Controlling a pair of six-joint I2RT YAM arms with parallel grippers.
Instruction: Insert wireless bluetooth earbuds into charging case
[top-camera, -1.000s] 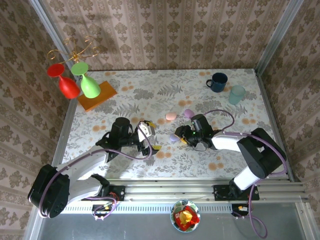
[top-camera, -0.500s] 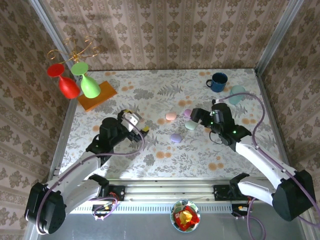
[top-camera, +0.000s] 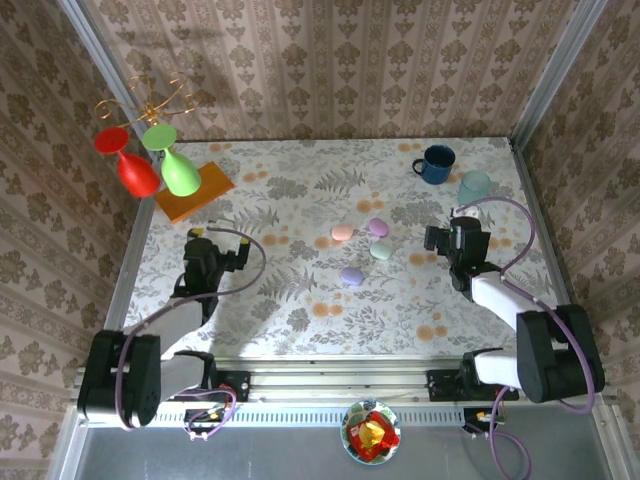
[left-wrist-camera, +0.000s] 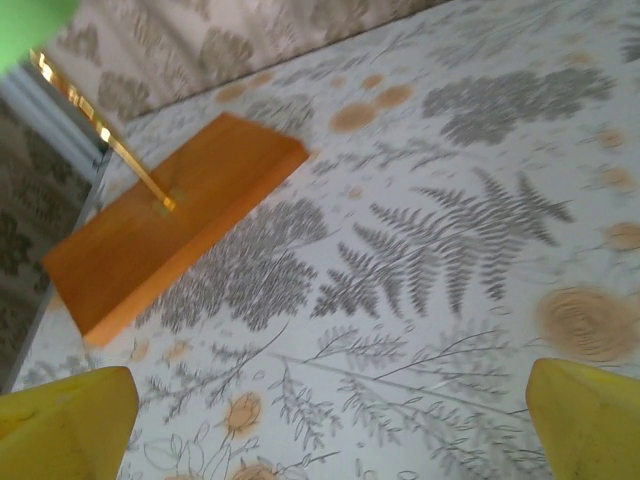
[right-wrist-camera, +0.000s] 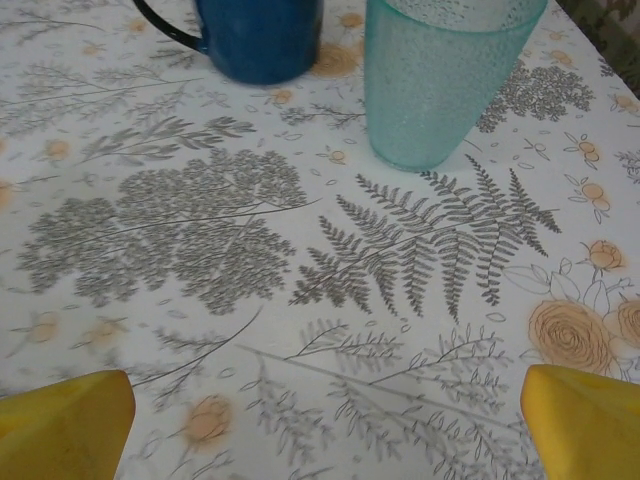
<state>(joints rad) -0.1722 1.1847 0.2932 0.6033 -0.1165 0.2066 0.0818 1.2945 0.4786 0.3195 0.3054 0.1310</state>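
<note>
Left gripper (left-wrist-camera: 322, 425) gapes wide and holds nothing, well left of the work. Between the grippers, four pastel cases (top-camera: 351, 275) lie apart, seemingly shut; the earbuds are probably inside them. Right gripper (right-wrist-camera: 325, 420) is likewise spread wide, empty. Task looks finished.

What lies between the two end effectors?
In the top view, four cases: pink case, lilac case, mint case, second lilac case, between the left end effector and the right end effector.
</note>
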